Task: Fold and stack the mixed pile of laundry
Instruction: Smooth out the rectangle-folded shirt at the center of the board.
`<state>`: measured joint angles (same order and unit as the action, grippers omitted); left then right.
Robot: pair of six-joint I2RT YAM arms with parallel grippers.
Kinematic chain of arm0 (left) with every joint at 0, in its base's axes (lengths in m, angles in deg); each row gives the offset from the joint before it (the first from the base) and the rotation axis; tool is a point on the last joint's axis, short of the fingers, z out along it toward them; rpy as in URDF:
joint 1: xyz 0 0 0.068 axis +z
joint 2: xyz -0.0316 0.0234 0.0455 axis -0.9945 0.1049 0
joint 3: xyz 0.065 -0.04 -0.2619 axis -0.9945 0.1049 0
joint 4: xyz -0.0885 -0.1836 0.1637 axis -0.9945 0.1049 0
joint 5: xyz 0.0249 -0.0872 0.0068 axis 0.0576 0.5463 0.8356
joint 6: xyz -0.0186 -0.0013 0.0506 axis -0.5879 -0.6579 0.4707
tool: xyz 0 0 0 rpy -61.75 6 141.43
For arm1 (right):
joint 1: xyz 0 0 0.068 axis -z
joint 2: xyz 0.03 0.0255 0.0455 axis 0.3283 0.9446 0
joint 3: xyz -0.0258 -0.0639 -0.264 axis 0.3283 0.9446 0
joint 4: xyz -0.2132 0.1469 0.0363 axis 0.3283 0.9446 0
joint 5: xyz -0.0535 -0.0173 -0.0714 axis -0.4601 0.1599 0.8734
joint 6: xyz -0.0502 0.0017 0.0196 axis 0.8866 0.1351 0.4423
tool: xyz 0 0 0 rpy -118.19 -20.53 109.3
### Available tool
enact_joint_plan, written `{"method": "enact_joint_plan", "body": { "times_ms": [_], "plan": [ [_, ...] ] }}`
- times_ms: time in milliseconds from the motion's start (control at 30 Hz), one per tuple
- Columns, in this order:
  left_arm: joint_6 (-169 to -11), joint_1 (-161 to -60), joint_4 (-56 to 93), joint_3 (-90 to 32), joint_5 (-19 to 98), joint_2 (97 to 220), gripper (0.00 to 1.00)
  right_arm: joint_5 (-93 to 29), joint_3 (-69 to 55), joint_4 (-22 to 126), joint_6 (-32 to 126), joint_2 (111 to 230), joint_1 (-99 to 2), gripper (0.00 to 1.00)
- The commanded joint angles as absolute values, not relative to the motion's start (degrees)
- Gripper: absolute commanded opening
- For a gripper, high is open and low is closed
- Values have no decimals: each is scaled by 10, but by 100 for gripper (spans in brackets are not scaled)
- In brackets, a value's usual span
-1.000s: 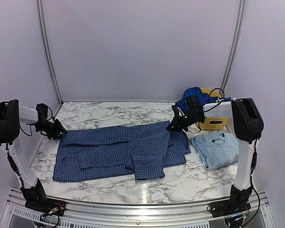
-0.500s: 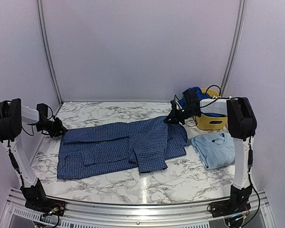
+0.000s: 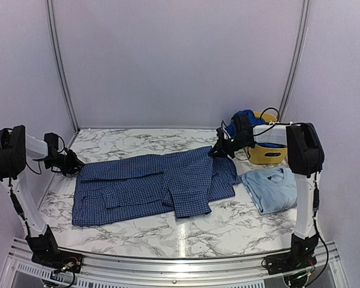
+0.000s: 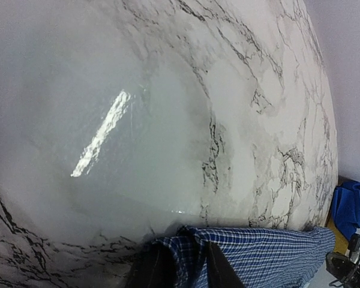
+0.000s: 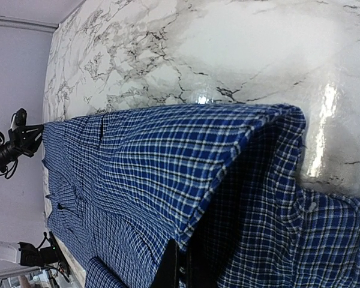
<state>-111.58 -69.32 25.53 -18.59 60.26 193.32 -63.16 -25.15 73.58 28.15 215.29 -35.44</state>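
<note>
The navy-and-white check shirt [image 3: 156, 183] lies spread flat across the middle of the marble table. My left gripper [image 3: 72, 162] is closing on its far left corner; in the left wrist view the checked cloth [image 4: 252, 258] sits bunched between my dark fingers [image 4: 149, 270]. My right gripper [image 3: 219, 150] is shut on the shirt's far right edge, and the right wrist view shows the hem [image 5: 228, 180] pinched between the fingertips. A folded pale sky-blue T-shirt [image 3: 273, 189] lies at the right. A royal-blue piece [image 3: 246, 120] hangs out of the yellow basket.
The small yellow basket [image 3: 267, 153] stands at the back right, just behind my right arm. Bare marble shows behind the shirt [image 3: 138, 141] and along the front edge [image 3: 186, 231]. White walls close the table at the back and sides.
The right gripper pulled the shirt's far edge back, away from the front. The shirt shifted slightly and lies flatter. Little has changed in the last half second.
</note>
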Motion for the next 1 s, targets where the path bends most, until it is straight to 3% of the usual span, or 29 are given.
{"method": "enact_joint_plan", "body": {
  "times_ms": [0, 267, 433, 967],
  "plan": [
    [-1113, -689, 253, -161, 604, 1912, 23, -637, -265, 740, 287, 2152, -348, 0],
    [-1119, -682, 247, -148, 594, 1900, 16, -638, -264, 738, 285, 2151, -347, 0],
    [-1122, -679, 239, -161, 607, 1912, 0, -636, -264, 734, 285, 2151, -344, 0],
    [-1142, -670, 221, -221, 652, 1938, 0, -660, -324, 696, 248, 2175, -326, 0]
  ]
}}
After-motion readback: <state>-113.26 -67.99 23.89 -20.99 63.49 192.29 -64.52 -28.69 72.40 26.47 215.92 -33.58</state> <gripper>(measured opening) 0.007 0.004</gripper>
